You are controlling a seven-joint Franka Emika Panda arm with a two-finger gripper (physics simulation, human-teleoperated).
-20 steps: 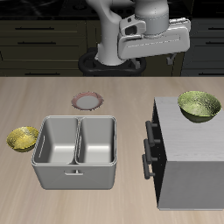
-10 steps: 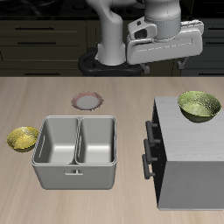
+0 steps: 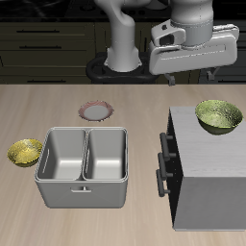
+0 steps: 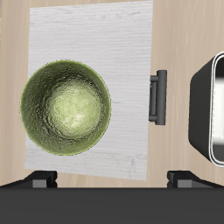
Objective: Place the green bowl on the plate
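The green bowl [image 3: 220, 116] is olive with a glossy speckled inside and sits upright on top of the grey cabinet [image 3: 207, 183]. In the wrist view it [image 4: 66, 108] lies on the cabinet's pale top. The plate [image 3: 95, 111] is small, with a pale centre and a reddish-pink rim, and lies on the table behind the metal basin. My gripper [image 3: 192, 77] hangs high above the cabinet's back edge, open and empty, with its fingers [image 4: 39, 179] spread wide. It is well above the bowl and touches nothing.
A two-compartment metal basin [image 3: 85, 165] stands mid-table between plate and front edge. A yellower bowl [image 3: 26, 152] sits on the table beside the basin. The cabinet has drawer handles [image 3: 164, 163] on the side that faces the basin.
My gripper has moved sideways from above the table's middle to above the cabinet, closer to the green bowl, and risen slightly. It stays open. No object has moved.
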